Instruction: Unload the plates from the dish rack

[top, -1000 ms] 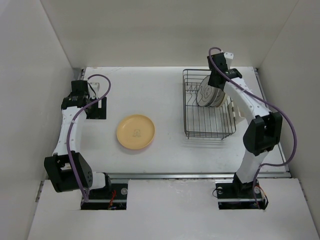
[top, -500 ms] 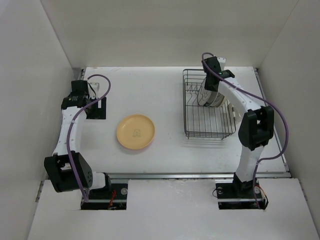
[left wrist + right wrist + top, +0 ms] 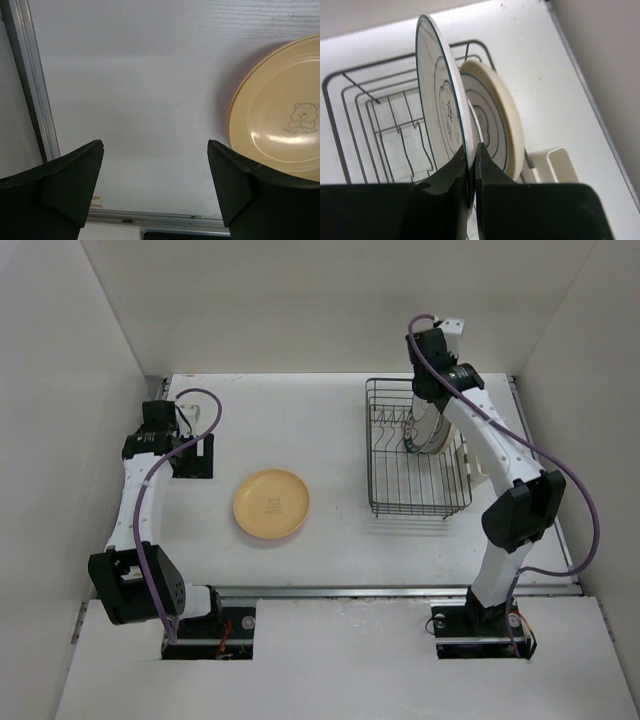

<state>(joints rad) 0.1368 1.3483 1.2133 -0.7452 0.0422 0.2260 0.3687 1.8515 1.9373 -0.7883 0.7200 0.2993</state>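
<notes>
The black wire dish rack [image 3: 372, 455] stands at the back right of the table. Upright plates [image 3: 430, 430] stand at its far right end. My right gripper [image 3: 424, 405] is rising from them with a plate in its grip. In the right wrist view it [image 3: 471, 150] is shut on the edge of a white plate with dark rim rings [image 3: 437, 100], held upright over the rack [image 3: 350, 110]. Behind it stand another ringed plate [image 3: 492, 125] and a cream plate [image 3: 516, 135]. A yellow-orange plate [image 3: 271, 504] lies flat on the table. My left gripper [image 3: 197, 462] is open and empty, left of that plate [image 3: 280, 130].
The cream cutlery cup [image 3: 560, 162] hangs on the rack's right side, next to the plates. The enclosure's white walls stand close on the left, back and right. A metal rail [image 3: 30, 90] runs along the table edge near my left gripper [image 3: 155, 150].
The right arm swung left and down onto the standing plates, then rose and drew back. One plate has been lifted up out of the row. The left arm and the yellow-orange plate have not moved.
</notes>
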